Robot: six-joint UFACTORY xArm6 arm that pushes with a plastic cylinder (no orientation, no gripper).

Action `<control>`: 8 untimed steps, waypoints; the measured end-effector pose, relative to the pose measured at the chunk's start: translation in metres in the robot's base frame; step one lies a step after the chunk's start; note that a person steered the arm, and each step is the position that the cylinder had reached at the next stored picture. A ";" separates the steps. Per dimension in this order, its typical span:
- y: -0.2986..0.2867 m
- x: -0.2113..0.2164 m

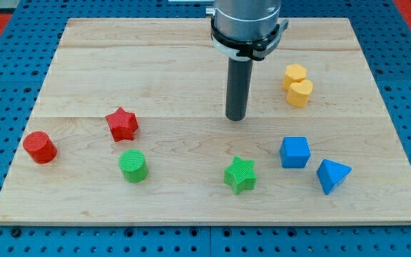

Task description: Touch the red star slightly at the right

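I am holding my tip (235,118) on the desk (191,64), well to the right of the red star (122,124) and apart from it. The red star is sitting toward the view's left, between the red cylinder (40,147) and the green cylinder (133,166). The rig is carrying no hand, only the rod.

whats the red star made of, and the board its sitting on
The red star looks like matte plastic, probably 3D-printed: its top shows fine ridged lines. The board looks like light unfinished or lightly sealed wood: pale grain and plank seams run across it. My tip stands well to the view's right of the star, not touching it.
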State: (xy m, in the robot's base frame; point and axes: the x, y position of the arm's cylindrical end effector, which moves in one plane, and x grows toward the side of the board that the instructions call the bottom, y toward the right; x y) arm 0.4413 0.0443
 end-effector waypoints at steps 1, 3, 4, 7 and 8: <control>-0.001 0.000; -0.073 0.034; -0.074 0.034; -0.096 0.037; -0.104 0.037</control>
